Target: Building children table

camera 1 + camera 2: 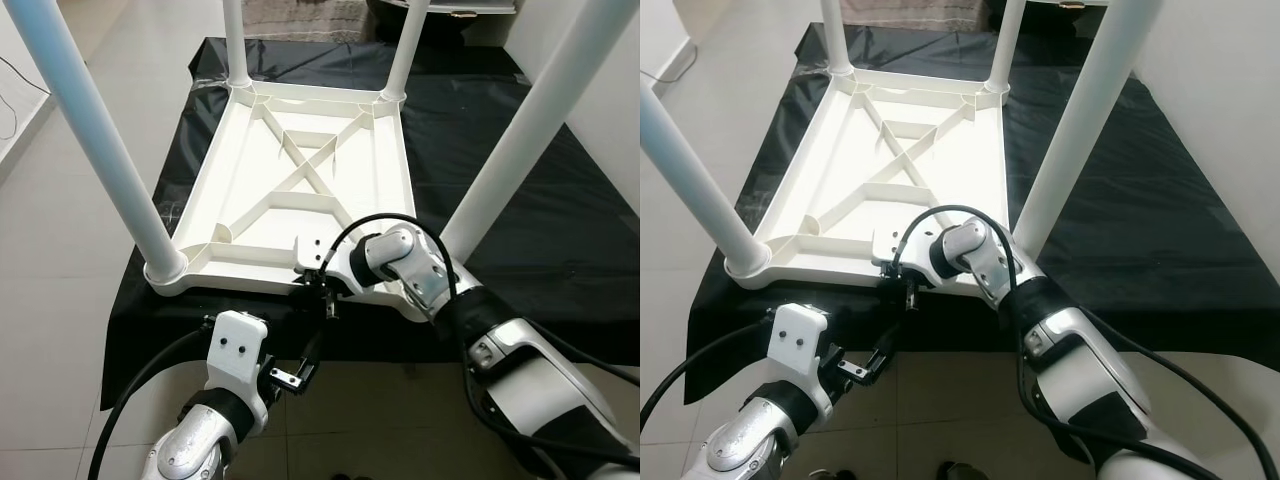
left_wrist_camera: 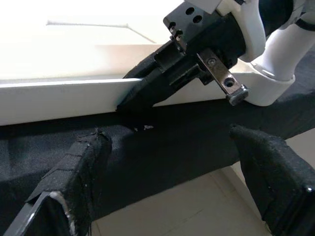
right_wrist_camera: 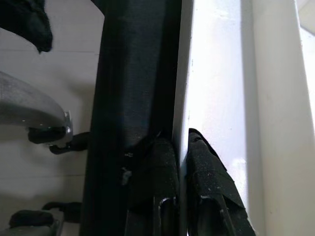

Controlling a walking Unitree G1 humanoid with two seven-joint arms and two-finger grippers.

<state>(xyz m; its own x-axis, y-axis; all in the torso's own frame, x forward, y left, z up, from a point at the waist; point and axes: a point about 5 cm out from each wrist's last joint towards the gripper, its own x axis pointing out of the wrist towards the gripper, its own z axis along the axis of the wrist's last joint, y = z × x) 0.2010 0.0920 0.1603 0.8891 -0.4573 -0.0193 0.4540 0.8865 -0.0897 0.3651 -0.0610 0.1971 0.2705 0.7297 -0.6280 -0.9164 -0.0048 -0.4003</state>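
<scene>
Two grippers meet at the near rim of an upturned children's table.

Nearest the robot, the left gripper [image 1: 290,378] hangs about level with and just short of the edge, fingers spread and empty; the rim lies ahead of it. Just beyond, the right gripper [image 1: 318,290] is pinched on that rim [image 3: 183,98], one finger on each face. The white table top [image 1: 300,190] lies upside down on a black cloth [image 1: 500,170], its long axis running away from the robot, four legs [image 1: 95,140] standing up at its corners.
</scene>
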